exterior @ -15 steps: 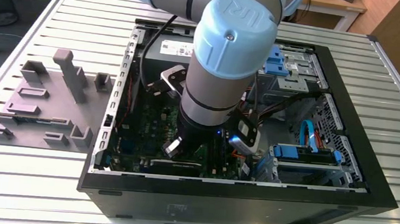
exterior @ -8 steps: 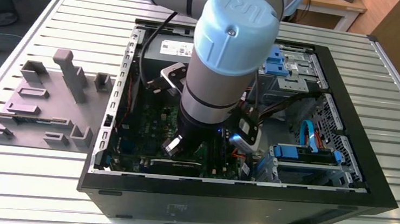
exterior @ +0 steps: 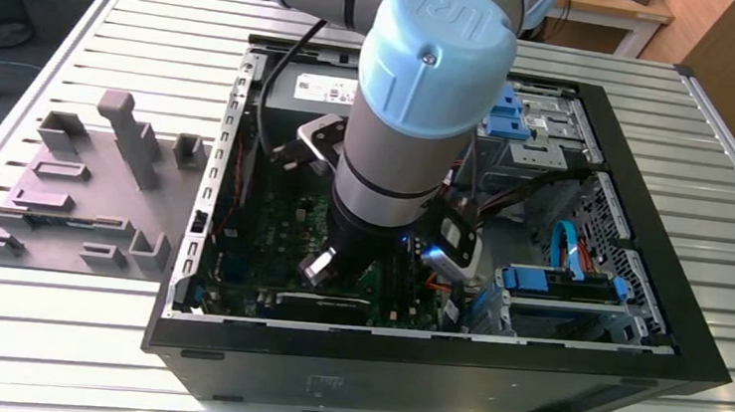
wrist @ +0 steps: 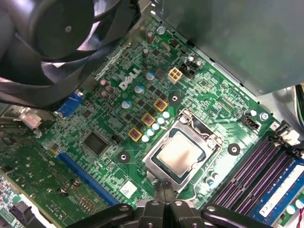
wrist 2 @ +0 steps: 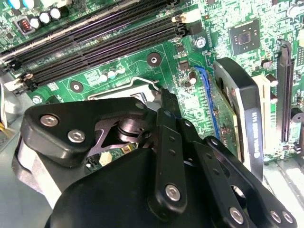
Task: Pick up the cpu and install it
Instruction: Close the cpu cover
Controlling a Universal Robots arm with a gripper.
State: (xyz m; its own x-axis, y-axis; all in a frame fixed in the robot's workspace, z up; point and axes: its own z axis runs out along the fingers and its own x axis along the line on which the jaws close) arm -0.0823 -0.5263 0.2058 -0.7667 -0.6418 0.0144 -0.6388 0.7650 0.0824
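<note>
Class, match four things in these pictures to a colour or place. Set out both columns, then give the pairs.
1 cpu
2 fixture blocks
3 computer case
4 long slot

A blue
B black, on the slatted table
C in the motherboard socket, silvery top
D grey, at the exterior view's left of the case

Pairs: 1-C, 2-D, 3-B, 4-A

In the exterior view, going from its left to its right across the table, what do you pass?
Grey fixture blocks → open computer case's left wall → green motherboard → the robot arm reaching down into the case → blue drive bays → the case's right wall → bare slatted table.
</note>
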